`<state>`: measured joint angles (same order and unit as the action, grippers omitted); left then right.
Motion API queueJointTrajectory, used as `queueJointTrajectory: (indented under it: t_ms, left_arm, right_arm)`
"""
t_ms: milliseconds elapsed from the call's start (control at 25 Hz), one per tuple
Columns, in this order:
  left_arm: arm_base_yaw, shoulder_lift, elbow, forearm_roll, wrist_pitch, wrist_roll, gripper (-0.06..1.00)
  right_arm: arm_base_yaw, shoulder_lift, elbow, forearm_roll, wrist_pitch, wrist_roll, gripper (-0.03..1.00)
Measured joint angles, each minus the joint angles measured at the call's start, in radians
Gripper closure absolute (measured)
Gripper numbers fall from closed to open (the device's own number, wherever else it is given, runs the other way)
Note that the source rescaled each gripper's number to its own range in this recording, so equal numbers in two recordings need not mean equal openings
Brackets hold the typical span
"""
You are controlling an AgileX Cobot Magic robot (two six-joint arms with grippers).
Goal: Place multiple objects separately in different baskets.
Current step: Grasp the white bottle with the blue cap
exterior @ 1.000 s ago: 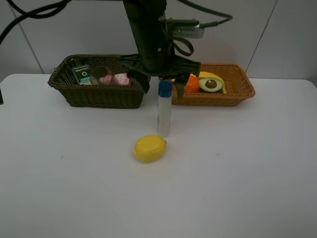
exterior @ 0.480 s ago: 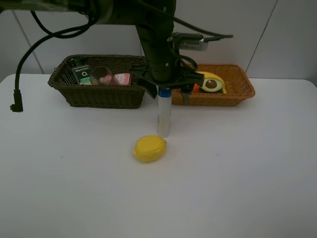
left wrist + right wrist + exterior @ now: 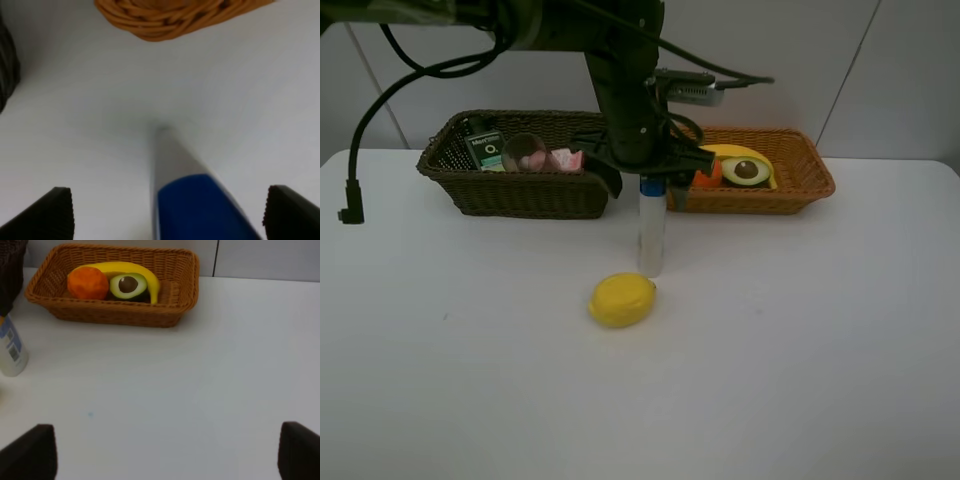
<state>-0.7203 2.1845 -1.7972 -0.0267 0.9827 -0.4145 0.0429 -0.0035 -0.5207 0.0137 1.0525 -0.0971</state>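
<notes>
- Now, the left gripper (image 3: 652, 188) hangs right over the tall white bottle with the blue cap (image 3: 651, 225), jaws spread wide either side of that cap and holding nothing.
- The left wrist view confirms it: the blue cap (image 3: 200, 207) sits between the two dark fingertips (image 3: 47, 215), a clear gap on each side, no contact that I can see.
- So the bottle lies straight below the gripper, and its long axis is vertical; it stands upright on the white table (image 3: 820, 350), cap pointing up into the open jaws. A straight descent and a squeeze looks like the call here.
- Taking that bottle as our landmark: the yellow lemon (image 3: 621, 299) lies just beside its base on the near side, possibly touching; I can't tell.
- Behind the bottle and to its left sits the dark brown-olive wicker basket (image 3: 520, 195), already holding a dark green bottle, a pinkish tumbler and a small pink bottle.
- Behind the bottle and to its right is the orange-tan wicker basket (image 3: 115, 315) with the orange (image 3: 88, 283), the halved avocado (image 3: 128, 285) and the yellow banana (image 3: 145, 272).
- The right gripper (image 3: 165, 452) is open and empty too, well apart from the bottle, so the left arm is plainly nearer.
- My read: bottle to the dark basket, lemon to the tan one.
</notes>
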Motion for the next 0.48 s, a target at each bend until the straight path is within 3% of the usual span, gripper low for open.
queueJointTrajectory:
  t_ms: [480]
  left_arm:
    - [0.001,0.032,0.0,0.003,0.011,0.025,-0.05]
  right_arm:
    - [0.0,0.0,0.0,0.0,0.0,0.0,0.07]
